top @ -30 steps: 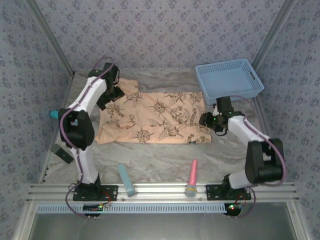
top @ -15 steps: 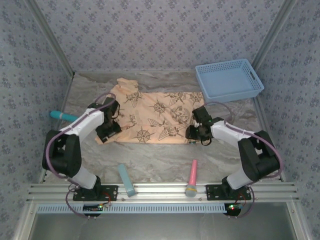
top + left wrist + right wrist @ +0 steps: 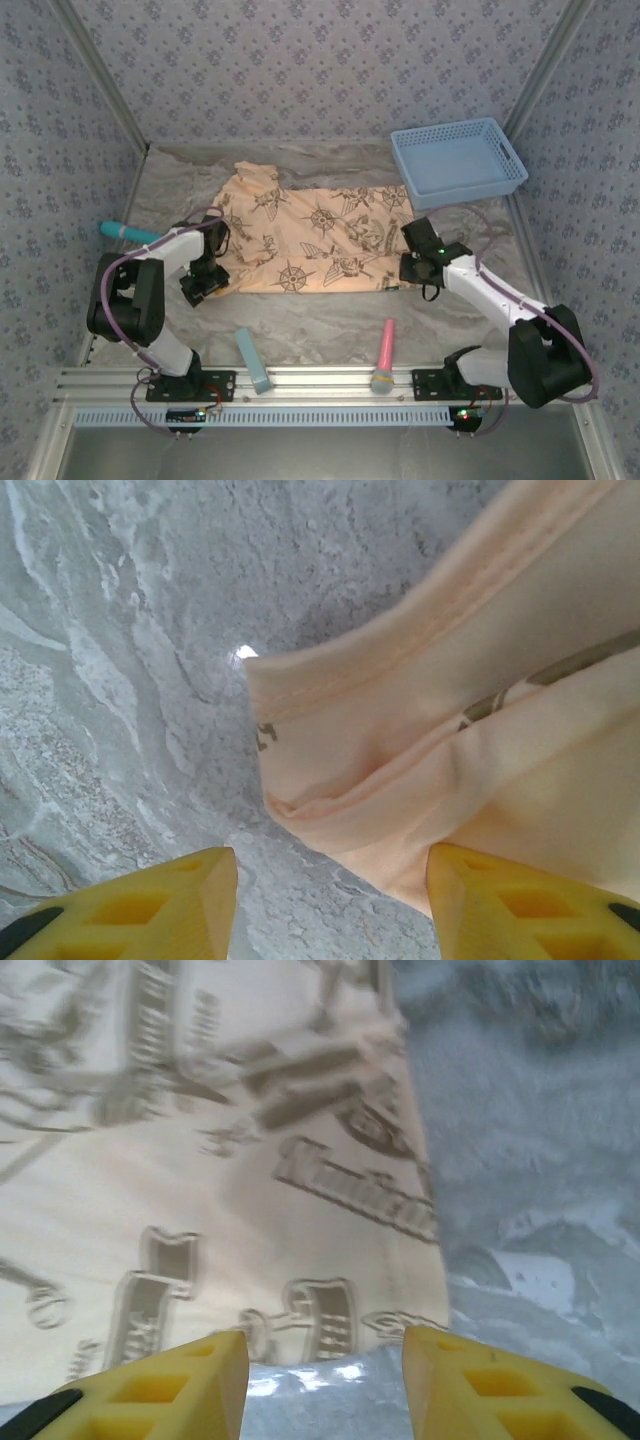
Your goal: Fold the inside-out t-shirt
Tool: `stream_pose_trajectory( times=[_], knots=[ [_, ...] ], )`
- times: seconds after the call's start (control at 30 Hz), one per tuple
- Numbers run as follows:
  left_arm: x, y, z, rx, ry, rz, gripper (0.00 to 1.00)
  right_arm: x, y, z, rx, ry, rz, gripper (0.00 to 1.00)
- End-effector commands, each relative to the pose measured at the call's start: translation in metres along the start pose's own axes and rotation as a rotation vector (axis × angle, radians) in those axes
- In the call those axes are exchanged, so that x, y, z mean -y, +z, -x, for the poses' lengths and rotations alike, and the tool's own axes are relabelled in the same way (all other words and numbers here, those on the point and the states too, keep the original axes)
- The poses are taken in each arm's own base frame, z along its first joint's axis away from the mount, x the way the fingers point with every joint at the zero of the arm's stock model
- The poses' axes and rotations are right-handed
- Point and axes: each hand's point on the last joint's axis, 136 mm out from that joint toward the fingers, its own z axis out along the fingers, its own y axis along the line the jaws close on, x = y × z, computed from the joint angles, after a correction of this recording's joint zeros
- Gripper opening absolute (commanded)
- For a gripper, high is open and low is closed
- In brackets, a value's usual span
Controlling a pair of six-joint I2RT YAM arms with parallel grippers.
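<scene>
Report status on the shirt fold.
Left gripper open at t-shirt near-left corner. Right gripper open over its near-right edge. Shirt spread out. Nothing on it.

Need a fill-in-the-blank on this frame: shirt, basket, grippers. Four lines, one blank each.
1. The basket beyond the t-shirt is coloured ____.
2. The pink tool lies by the base of the ____ arm.
3. The left gripper sits at the t-shirt's near-____ corner.
4. The right gripper has fingers coloured ____.

Missing words: blue; right; left; yellow.
</scene>
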Motion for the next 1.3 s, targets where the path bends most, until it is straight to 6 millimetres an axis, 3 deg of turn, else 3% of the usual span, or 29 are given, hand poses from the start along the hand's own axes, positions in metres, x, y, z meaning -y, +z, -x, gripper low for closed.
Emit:
stream_pose_trajectory(
  times=[0.0, 0.1, 0.2, 0.3, 0.4, 0.47, 0.63, 0.7, 0.83, 0.97, 1.07, 1.27],
  knots=[
    [-0.012, -0.001, -0.017, -0.071, -0.007, 0.021, 0.53, -0.078, -0.024, 0.035, 0.140, -0.288, 0.150, 0.49],
    [-0.014, -0.004, -0.022, -0.081, -0.008, 0.008, 0.53, -0.184, -0.038, 0.050, 0.254, -0.546, 0.387, 0.50],
    [-0.020, -0.007, -0.021, -0.088, -0.019, 0.003, 0.53, -0.269, -0.038, 0.055, 0.316, -0.730, 0.488, 0.52],
    [-0.022, -0.006, -0.023, -0.118, -0.029, -0.013, 0.53, -0.335, -0.027, 0.048, 0.300, -0.874, 0.577, 0.52],
    [-0.024, -0.010, -0.022, -0.113, -0.030, -0.018, 0.52, -0.383, -0.020, 0.037, 0.307, -0.951, 0.664, 0.53],
    [-0.025, -0.013, -0.021, -0.102, -0.034, -0.028, 0.53, -0.403, -0.007, 0.032, 0.279, -0.959, 0.703, 0.53],
    [-0.029, -0.015, -0.019, -0.088, -0.040, -0.025, 0.52, -0.423, 0.030, 0.033, 0.251, -0.981, 0.639, 0.50],
    [-0.030, -0.013, -0.020, -0.088, -0.038, -0.021, 0.52, -0.427, 0.045, 0.035, 0.236, -0.972, 0.607, 0.41],
    [-0.031, -0.008, -0.021, -0.097, -0.041, -0.016, 0.51, -0.428, 0.062, 0.034, 0.213, -0.969, 0.566, 0.33],
    [-0.037, -0.004, -0.018, -0.087, -0.048, 0.025, 0.49, -0.424, 0.069, 0.034, 0.206, -0.960, 0.540, 0.18],
    [-0.046, -0.003, -0.013, -0.048, -0.066, 0.070, 0.38, -0.418, 0.073, 0.045, 0.217, -0.922, 0.509, 0.05],
    [-0.056, 0.001, -0.008, 0.000, -0.078, 0.108, 0.22, -0.405, 0.062, 0.082, 0.232, -0.765, 0.547, 0.00]
  ],
)
